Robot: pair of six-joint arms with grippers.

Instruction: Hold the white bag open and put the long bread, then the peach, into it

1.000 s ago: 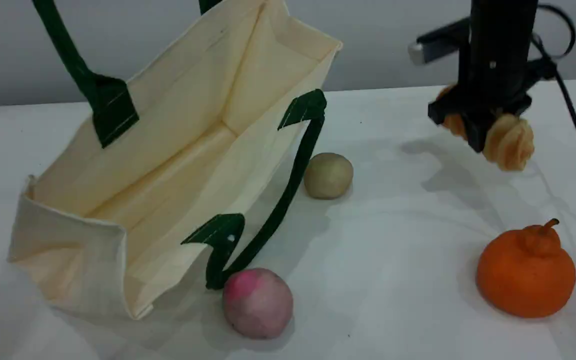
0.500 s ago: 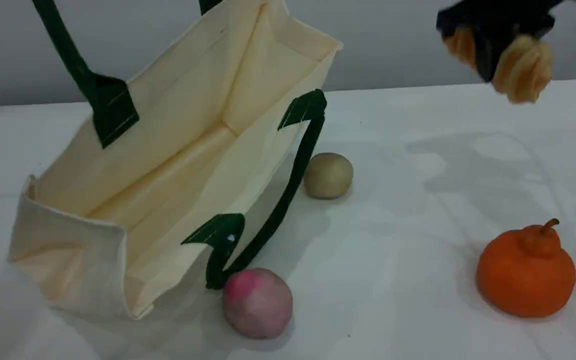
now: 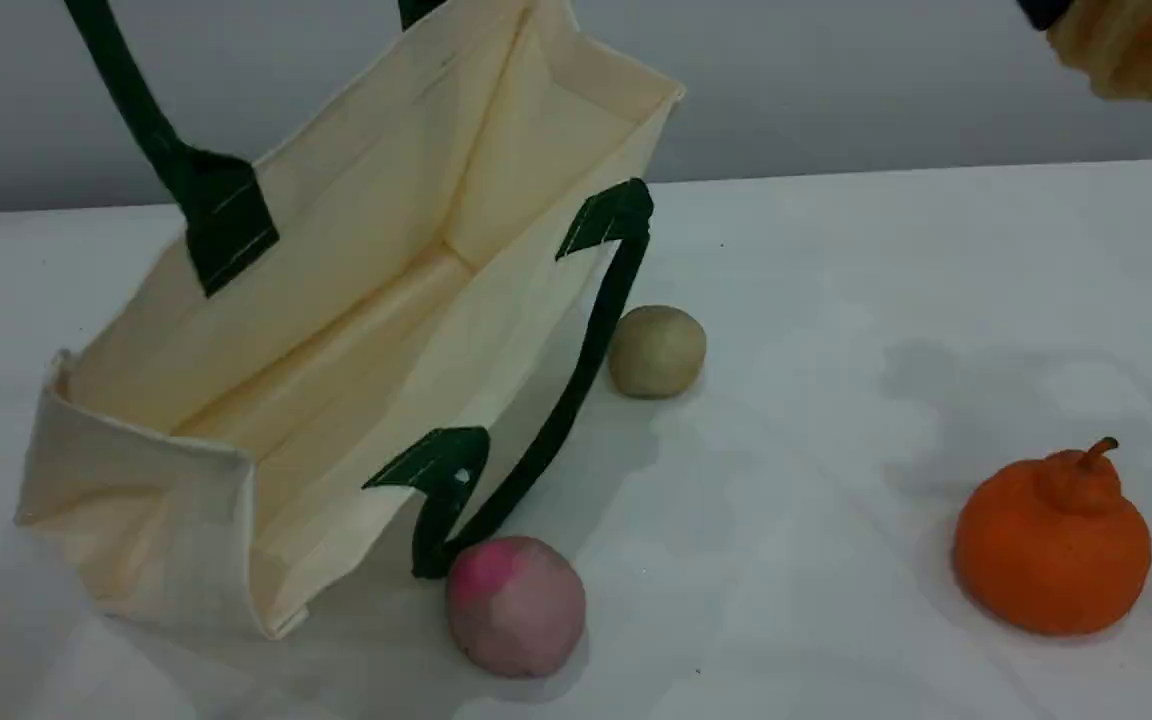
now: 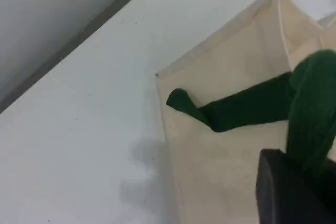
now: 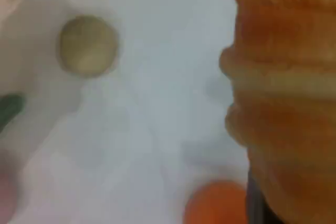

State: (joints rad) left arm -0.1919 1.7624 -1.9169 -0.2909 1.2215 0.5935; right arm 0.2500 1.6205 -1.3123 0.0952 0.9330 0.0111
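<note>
Soft, even light falls on my bench [image 3: 886, 300] from above, bright without glare. Shadows are faint and diffuse: a pale one beside the bag [image 3: 356, 300], a smudge left of the orange fruit [image 3: 1053, 545]. The scene view is fairly sharp. My right wrist view is badly out of focus; the bread [image 5: 286, 93] fills its right side as a blur. My left wrist view is softer, dimmer at its upper left.

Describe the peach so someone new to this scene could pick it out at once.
Start at the big white bag standing open on the left of the table. Follow its near green handle down to the table; the peach lies right at its lower end. It is the pale pink ball with a magenta patch, unlike the beige-green ball and orange stemmed fruit.
</note>
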